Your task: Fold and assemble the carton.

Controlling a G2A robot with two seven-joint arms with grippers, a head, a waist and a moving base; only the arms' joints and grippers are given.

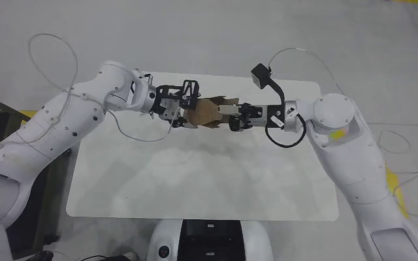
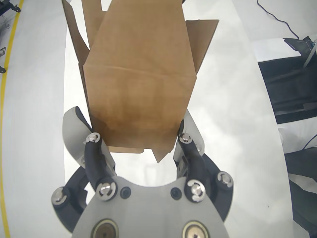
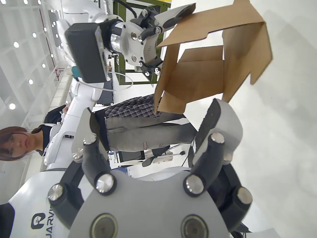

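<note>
Closest to the lens, the right gripper (image 3: 152,115) stands wide open. Its dark pads (image 3: 209,122) are spread either side of the nearest flap and, as far as I can tell, not touching it. Just beyond, the carton (image 3: 198,75) hangs as an open brown tube, flaps splayed at both ends, and you can look straight down inside. At the other end the left gripper (image 2: 133,130) is clamped on it, squeezing the side walls from both sides. From above, the whole affair sits over the worktop (image 1: 196,189), close to its far edge and about midway along. The carton looks lifted off the surface, with an arm coming in from each side.

My read is that it's early days: the tube is opened up but no flap is folded. The step in hand looks like closing the end that faces the open gripper.

To do it well, the left grip should be firm enough to stop the tube twisting, yet not so hard that the walls bow and the box goes out of square. The right one wants to take a single flap close to its crease and push it inward along the score line. Small side flaps first, I'd say, then the long ones over them. A push at the flap's tip risks buckling the card or levering the carton out of the clamp.
</note>
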